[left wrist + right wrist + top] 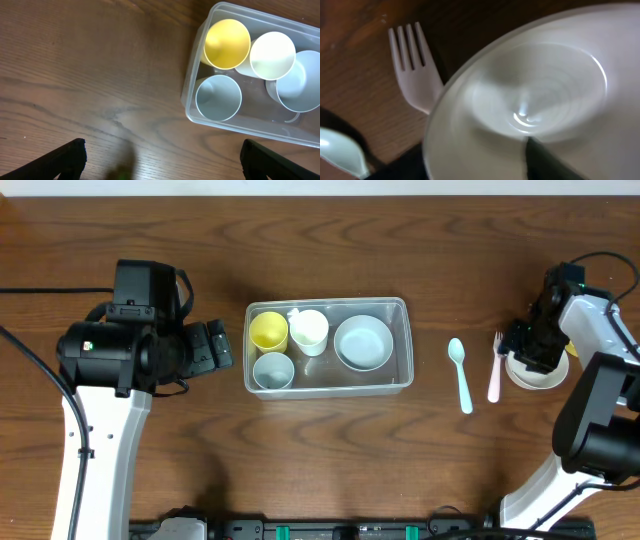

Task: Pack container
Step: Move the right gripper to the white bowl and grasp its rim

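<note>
Left gripper (222,346) sits at centre left of the overhead view, jaws wide apart and empty, pointing at the short left wall of the container (340,389). It is well above the wall and short of it. The container lies mid-frame and holds a yellow cup (268,330), a white cup (309,330), a grey cup (273,370) and a packed bowl (363,342). A spoon (460,375) and a fork (494,368) lie to its right, well apart from it. At the right edge, the right gripper (527,352) hangs over a loose bowl (543,376). Whether it has gripped that bowl I cannot tell.

From the left wrist, both fingers (65,160) show in the bottom corners, far apart. The container (190,85) fills the upper right, ahead of them and off to the right of their midline.

From the right wrist, the loose bowl (545,100) fills most of the frame. The fork (415,65) is at upper left and the spoon (340,155) at lower left. A dark fingertip (545,162) shows against the bowl at the bottom. The container is not in this view.

The container looks like thin, clear plastic. I judge it light, smooth and a little flexible, and its contents are free to slide. The rim at a short wall seems the firmest hold, with slow moves.
</note>
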Controlling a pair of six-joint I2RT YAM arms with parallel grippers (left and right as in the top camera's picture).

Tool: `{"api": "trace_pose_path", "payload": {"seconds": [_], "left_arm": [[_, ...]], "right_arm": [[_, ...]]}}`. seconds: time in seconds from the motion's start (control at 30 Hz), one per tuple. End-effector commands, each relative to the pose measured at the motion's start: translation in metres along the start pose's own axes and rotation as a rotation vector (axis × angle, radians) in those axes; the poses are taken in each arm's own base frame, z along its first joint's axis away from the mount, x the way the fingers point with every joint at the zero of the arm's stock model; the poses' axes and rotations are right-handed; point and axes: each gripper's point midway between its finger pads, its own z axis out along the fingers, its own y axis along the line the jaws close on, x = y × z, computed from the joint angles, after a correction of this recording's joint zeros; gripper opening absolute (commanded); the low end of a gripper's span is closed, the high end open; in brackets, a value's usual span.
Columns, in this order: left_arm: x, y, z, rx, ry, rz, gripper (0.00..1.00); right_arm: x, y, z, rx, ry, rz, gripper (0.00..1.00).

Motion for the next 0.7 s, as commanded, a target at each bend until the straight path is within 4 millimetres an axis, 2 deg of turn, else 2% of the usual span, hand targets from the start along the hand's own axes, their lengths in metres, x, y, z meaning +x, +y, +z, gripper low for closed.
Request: {"api": "trace_pose_path", "payload": {"seconds": [0.0,0.37,0.47,0.57,0.67], "left_arm": [[0.0,0.003,0.0,-0.013,-0.001,0.013,0.98],[0.0,0.003,0.0,-0.013,-0.001,0.013,0.98],[0.0,0.003,0.0,-0.013,-0.002,0.013,0.98],[0.0,0.003,0.0,-0.013,-0.002,0.013,0.98],[0.0,0.003,0.0,-0.013,-0.001,0.014,0.98]], "right_arm": [[0.004,-0.003,0.01,0.004,0.031,0.02,0.38],[0.002,0.003,0.009,-0.013,0.022,0.007,0.06],[0.001,0.011,0.003,-0.048,0.014,-0.005,0.02],[-0.002,0.021,-0.01,-0.09,-0.015,-0.034,0.01],[-0.007,0.034,-0.038,-0.108,-0.081,-0.076,0.01]]}}
